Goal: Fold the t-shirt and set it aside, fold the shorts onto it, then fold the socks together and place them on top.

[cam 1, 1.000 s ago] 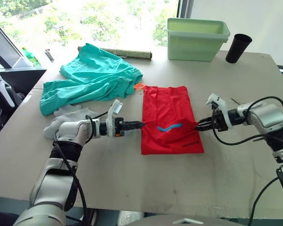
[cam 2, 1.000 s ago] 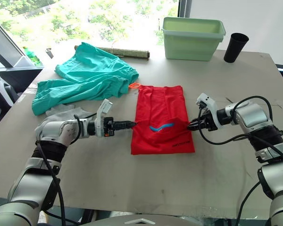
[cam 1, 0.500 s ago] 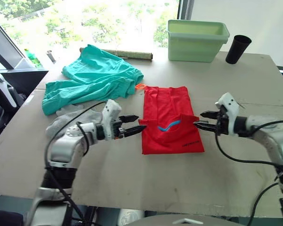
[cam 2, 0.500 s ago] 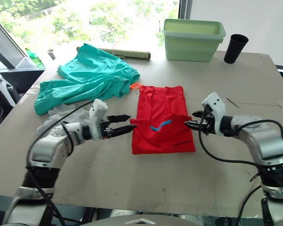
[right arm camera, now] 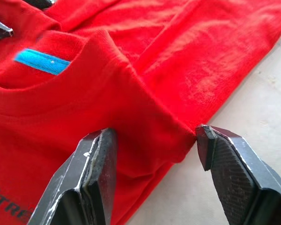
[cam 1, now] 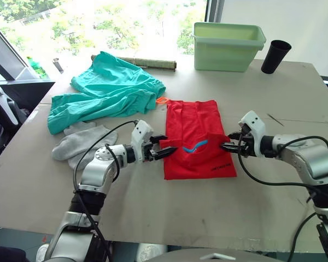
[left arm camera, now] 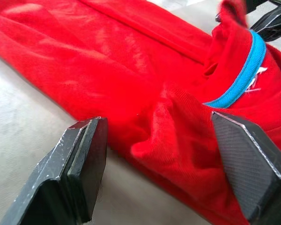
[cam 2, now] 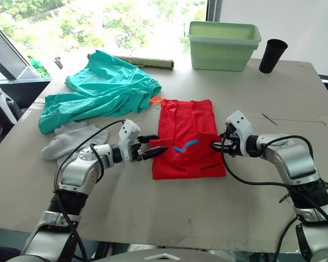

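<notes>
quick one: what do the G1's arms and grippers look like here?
Silver-grey metal arm segments with black joints. Loose black cables loop along each forearm. White housings sit at both wrists. The left gripper and right gripper each have two black, wedge-shaped fingers with a textured face.

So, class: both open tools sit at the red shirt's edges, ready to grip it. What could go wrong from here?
1. The left tool straddles a bunched ridge of the bright red fabric t-shirt; it may pinch only the top layer.
2. The right tool sits at the very edge, so the cloth might slip out.
3. Uneven lifting could undo the fold.
</notes>
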